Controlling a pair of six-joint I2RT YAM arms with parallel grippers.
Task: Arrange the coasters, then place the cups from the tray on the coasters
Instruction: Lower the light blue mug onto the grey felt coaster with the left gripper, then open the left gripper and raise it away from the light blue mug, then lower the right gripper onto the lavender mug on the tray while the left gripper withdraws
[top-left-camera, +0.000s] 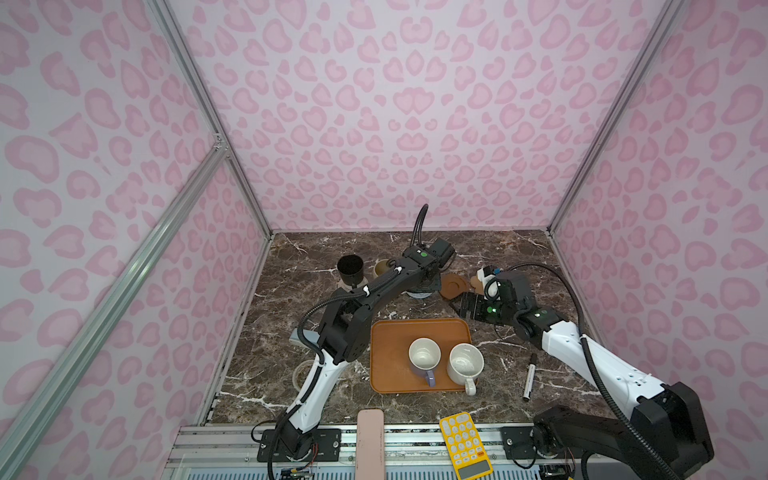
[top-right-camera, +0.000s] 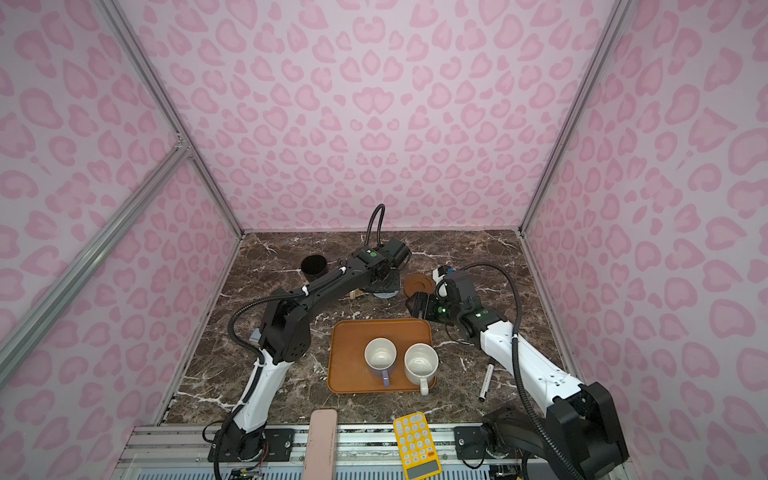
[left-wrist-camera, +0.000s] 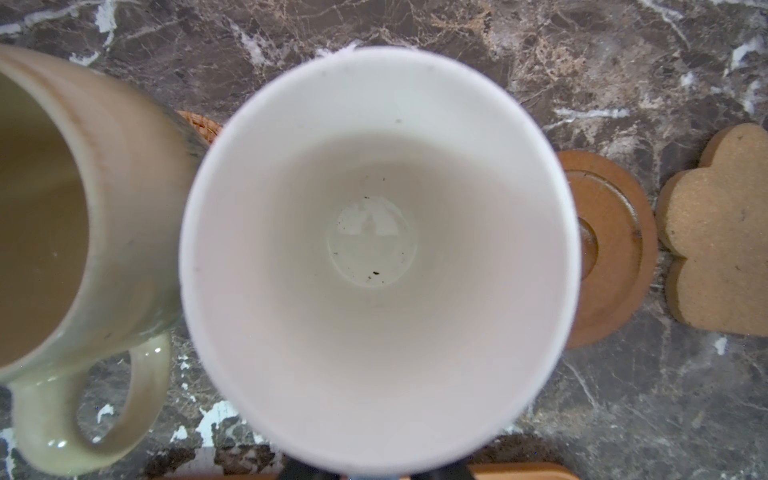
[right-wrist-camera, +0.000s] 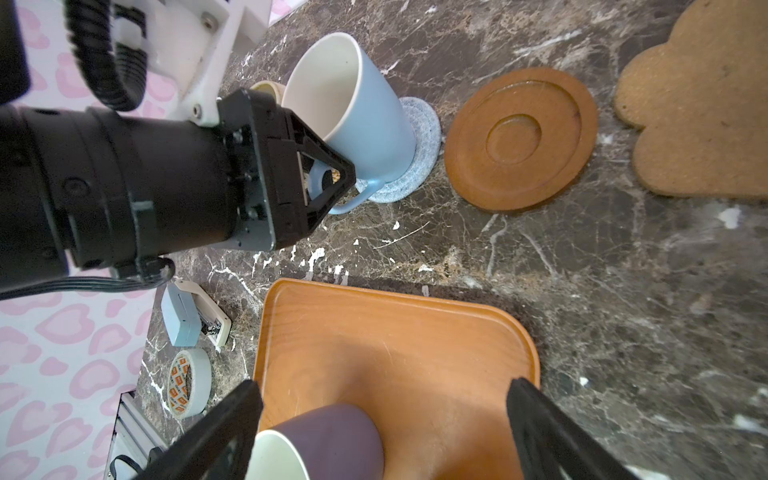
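Three mugs (top-left-camera: 350, 268) on coasters (right-wrist-camera: 422, 124), two left.
Left gripper (right-wrist-camera: 328, 183) at blue mug (right-wrist-camera: 365, 112), jaws unclear; right gripper (right-wrist-camera: 384, 388) jaws apart near lavender mug (right-wrist-camera: 332, 432).

On tray (top-left-camera: 390, 345): two mugs (top-left-camera: 424, 356) side by side. Behind tray: coaster row (top-left-camera: 454, 286) (left three under other mugs (top-left-camera: 350, 270)). Right of tray: pen (top-left-camera: 530, 376).

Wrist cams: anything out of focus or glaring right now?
Left wrist view: light blue handled mug fills the frame, rim soft; tan paw-shaped coaster sharper. Right wrist view: lavender mug blurred up close, brown saucer-like disc crisp; no harsh glare.
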